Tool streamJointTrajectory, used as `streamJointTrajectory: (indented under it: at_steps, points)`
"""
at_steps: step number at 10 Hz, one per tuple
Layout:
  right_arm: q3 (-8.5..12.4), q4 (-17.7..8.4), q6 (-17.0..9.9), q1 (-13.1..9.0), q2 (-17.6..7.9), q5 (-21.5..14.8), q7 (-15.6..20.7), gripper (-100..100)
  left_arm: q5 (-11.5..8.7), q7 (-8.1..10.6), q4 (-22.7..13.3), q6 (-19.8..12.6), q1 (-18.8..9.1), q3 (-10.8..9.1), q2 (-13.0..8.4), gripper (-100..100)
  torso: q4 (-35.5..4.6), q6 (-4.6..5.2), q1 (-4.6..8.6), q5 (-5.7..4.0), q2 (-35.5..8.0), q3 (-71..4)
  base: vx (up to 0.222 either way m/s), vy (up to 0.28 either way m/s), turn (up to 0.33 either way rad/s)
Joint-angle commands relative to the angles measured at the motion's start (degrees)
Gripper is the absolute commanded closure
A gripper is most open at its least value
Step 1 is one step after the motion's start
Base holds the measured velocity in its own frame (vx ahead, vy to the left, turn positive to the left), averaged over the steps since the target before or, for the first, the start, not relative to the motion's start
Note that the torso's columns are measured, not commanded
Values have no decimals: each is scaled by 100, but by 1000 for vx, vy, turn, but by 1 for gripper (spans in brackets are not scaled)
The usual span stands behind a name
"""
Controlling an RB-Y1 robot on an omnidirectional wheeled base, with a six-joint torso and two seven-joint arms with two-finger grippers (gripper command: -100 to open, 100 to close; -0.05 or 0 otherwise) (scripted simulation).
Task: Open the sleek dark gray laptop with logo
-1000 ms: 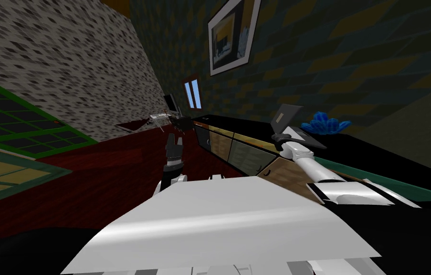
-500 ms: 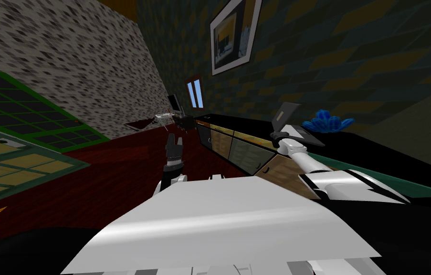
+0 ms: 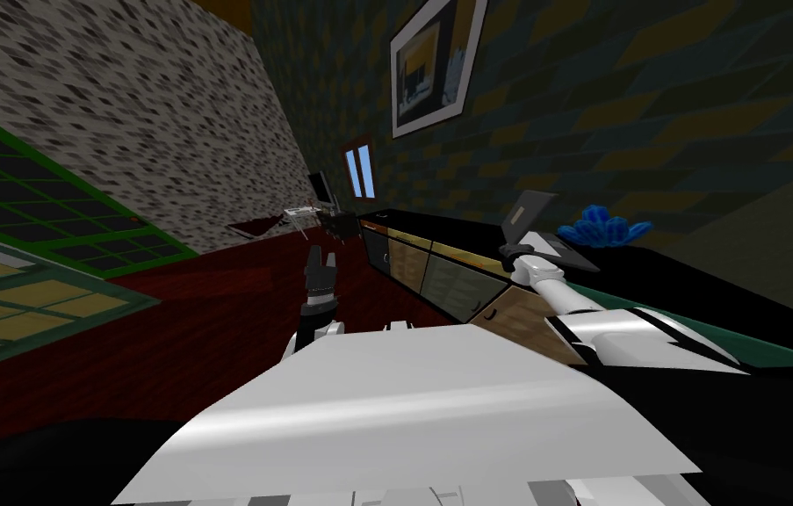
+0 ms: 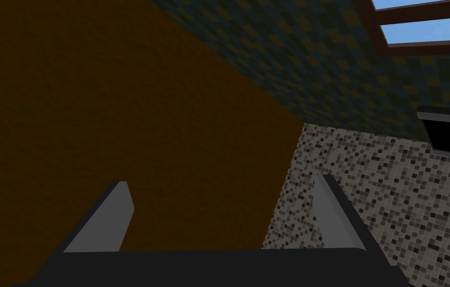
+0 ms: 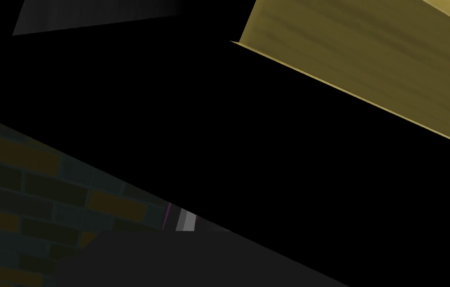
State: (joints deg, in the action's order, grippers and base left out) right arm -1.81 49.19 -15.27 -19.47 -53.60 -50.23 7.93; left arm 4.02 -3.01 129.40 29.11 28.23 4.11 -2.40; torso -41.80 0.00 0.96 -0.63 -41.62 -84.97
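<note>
The dark grey laptop sits on a long black sideboard against the brick wall. Its lid stands raised and tilted back, and a dark grey base lies flat beneath. My right gripper is at the near corner of the laptop's base, with the white forearm stretched toward it. In the right wrist view there is a black surface and a yellowish wood panel. My left gripper hangs over the red floor, away from the sideboard. It is open and holds nothing.
A blue spiky object stands just behind the laptop on the sideboard. Drawer and door fronts face the dark red floor. A small desk with a monitor stands in the far corner.
The whole head picture has shifted slightly, so my camera moved. My right forearm has shifted a little up and to the left in the head picture. The laptop lid stands at about the same angle.
</note>
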Motion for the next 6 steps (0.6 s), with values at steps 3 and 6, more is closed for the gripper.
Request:
streamJointTrajectory:
  at_steps: [3, 6]
  points:
    - [-519, -842, -47, -879, -17, -233, -371, 100, 0, 0, 0, 0, -1, -1, -1, 0, -10, 4, -79, 20, -29, 21, -121, -24, 57]
    - [-942, -1299, -88, -1294, -57, -463, -749, 100, 0, 0, 0, 0, -2, 0, -1, 0, -34, -24, -62, 40, -66, 36, -125, -9, 134]
